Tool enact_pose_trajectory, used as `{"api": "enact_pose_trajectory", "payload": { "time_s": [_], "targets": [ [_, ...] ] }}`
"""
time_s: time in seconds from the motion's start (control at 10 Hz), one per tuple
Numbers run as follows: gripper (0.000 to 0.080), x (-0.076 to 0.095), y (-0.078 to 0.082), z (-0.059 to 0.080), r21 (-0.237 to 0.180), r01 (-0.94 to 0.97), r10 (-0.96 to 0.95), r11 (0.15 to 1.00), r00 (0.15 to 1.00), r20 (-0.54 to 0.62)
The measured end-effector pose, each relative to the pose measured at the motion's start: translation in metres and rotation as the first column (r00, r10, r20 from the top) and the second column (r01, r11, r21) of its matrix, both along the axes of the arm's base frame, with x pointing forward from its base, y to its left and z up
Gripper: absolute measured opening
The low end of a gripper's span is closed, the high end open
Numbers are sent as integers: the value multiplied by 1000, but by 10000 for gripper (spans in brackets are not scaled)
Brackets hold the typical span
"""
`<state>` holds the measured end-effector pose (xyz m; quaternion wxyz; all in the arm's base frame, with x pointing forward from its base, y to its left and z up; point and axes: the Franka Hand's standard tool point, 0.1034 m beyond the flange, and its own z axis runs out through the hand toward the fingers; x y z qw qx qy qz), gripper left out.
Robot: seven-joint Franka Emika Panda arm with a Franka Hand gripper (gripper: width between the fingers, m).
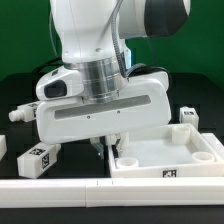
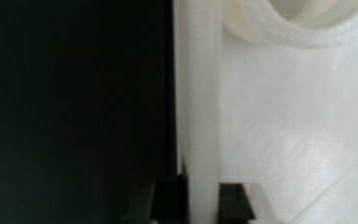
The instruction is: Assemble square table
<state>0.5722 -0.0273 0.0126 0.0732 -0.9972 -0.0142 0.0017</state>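
The square table slab (image 1: pixel 170 158) lies at the front on the exterior view's right, with a raised rim, round corner sockets and a tag on its front wall. My gripper (image 1: pixel 108 146) is down at the slab's left rim. In the wrist view the two dark fingertips (image 2: pixel 163 203) stand on either side of the white rim wall (image 2: pixel 197 120) and press against it, with one corner socket (image 2: pixel 309 25) ahead. The gripper (image 2: pixel 201 203) is shut on this rim. One tagged leg (image 1: pixel 38 158) lies left of the gripper, and another leg (image 1: pixel 187 117) lies behind the slab.
A long white border rail (image 1: pixel 60 186) runs along the front edge, touching the slab's front. Two more small white parts lie at the far left (image 1: pixel 14 114) and at the left edge (image 1: pixel 2 146). The tabletop is black.
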Motion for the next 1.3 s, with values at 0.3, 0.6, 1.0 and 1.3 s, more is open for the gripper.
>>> {"api": "enact_pose_trajectory", "payload": {
  "time_s": [0.3, 0.6, 1.0, 1.3],
  "targets": [
    [51, 8, 6, -1, -2, 68, -68, 998, 998, -5],
    [51, 12, 6, -1, -27, 90, -90, 996, 996, -12],
    [265, 11, 6, -1, -44, 86, -86, 995, 996, -14],
    [461, -11, 19, 20, -31, 117, -119, 993, 991, -54]
  ]
}}
